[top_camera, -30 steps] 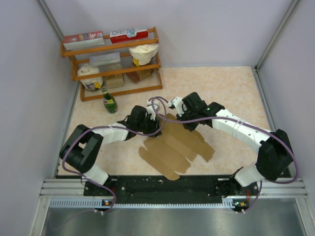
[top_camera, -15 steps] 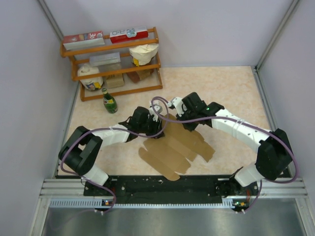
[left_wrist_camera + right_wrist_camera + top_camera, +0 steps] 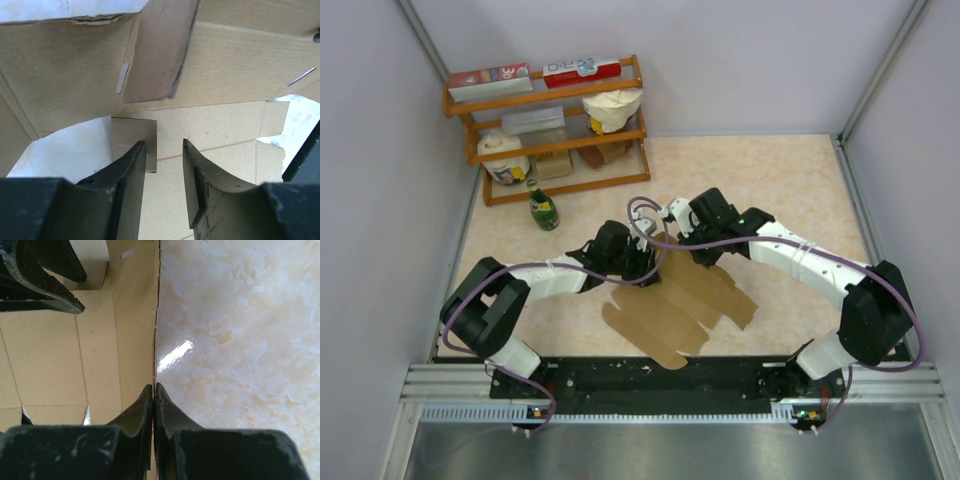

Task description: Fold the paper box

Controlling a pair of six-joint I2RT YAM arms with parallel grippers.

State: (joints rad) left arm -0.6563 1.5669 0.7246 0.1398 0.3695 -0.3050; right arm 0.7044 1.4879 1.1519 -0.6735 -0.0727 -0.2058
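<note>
1. Seeing the paper box [image 3: 685,305] as a flat die-cut sheet of plain brown cardboard, matt and finely ribbed, with scored fold lines, rounded flaps and small tabs.
2. Finding it lying opened out near the middle of the table [image 3: 770,170], between the two arms.
3. Noticing, in the left wrist view, one darker flap standing up from the sheet.
4. Finding the right gripper [image 3: 154,389], black with curved fingers, clenched on a thin edge on the far side of the cardboard, the fingertips meeting on it.
5. Finding the left gripper [image 3: 164,146] with its black fingers parted above the sheet and grasping nothing, a small square tab lying just beside one fingertip.
6. Reading no print on the cardboard, only noting small cut slots.
7. Looking at a glossy cream tabletop with a marbled pattern, reflecting the light.
8. Seeing an orange-brown wooden rack [image 3: 570,187] at the far left, holding red-and-white printed boxes [image 3: 582,68] on top, their writing too small to read, and a cream paper bag [image 3: 612,108] below.
9. Noting a green glass bottle [image 3: 542,208] standing upright on the table in front of the rack.
10. Observing plain pale grey walls [image 3: 720,60] around, and a grooved metal rail [image 3: 670,400] along the near edge.
</note>
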